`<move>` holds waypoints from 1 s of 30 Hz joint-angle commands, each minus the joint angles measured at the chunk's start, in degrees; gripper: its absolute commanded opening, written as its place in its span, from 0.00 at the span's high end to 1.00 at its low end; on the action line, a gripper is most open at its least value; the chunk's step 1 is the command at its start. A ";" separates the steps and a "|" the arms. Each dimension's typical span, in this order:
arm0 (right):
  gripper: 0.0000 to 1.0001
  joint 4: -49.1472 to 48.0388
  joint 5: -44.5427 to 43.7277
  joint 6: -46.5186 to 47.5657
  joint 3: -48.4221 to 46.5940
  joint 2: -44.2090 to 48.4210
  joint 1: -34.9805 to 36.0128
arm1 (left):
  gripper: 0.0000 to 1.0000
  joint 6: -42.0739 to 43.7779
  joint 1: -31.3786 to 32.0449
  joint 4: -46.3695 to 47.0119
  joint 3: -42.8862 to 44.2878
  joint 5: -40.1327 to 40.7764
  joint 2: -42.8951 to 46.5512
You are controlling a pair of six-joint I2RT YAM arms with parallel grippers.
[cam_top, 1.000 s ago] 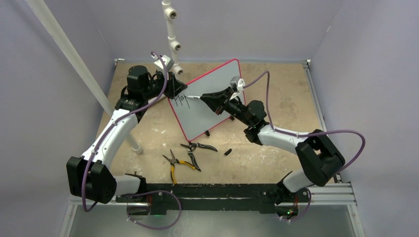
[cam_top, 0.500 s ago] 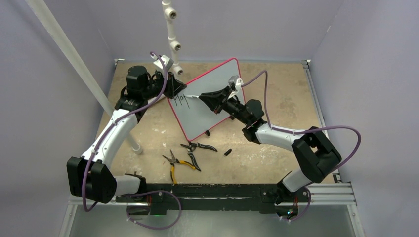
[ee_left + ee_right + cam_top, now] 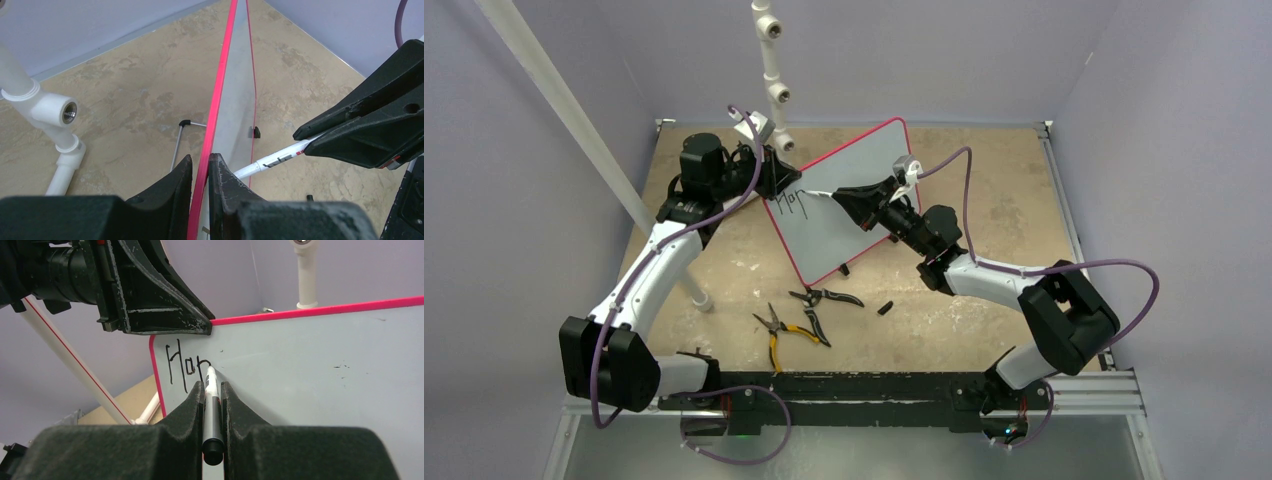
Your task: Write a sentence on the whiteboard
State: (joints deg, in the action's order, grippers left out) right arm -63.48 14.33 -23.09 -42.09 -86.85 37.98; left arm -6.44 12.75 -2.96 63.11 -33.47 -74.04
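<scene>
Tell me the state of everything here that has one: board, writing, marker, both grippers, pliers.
left gripper: shut on the whiteboard frame.
right gripper: shut on the marker.
whiteboard: tilted up, not flat.
marker: uncapped, tip on the whiteboard.
writing: unfinished, reads "Hop".
yellow pliers: lying on the table, handles spread.
black pliers: likewise.

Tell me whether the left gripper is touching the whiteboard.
Touching. The left wrist view shows the left gripper shut on the whiteboard, both fingers pressed against its red frame with no gap.
</scene>
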 commanded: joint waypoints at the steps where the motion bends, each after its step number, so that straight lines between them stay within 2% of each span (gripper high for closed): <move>1: 1.00 -0.52 -2.19 1.05 0.49 1.18 -0.03 | 0.86 -0.42 -0.62 1.90 -0.25 1.75 -0.32; 14: 1.00 -1.64 3.99 0.64 0.92 -0.30 0.16 | 0.86 -0.62 -0.62 2.04 -0.27 1.76 -0.34; 30: 1.00 -2.69 3.42 0.27 1.58 2.28 0.39 | 0.86 -0.55 -0.68 1.95 -0.36 1.82 -0.24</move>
State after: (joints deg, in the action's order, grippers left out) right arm -63.68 17.87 -22.98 -41.04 -86.98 38.20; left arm -6.46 12.75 -2.85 63.09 -33.95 -74.04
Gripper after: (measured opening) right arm 0.133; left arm 0.144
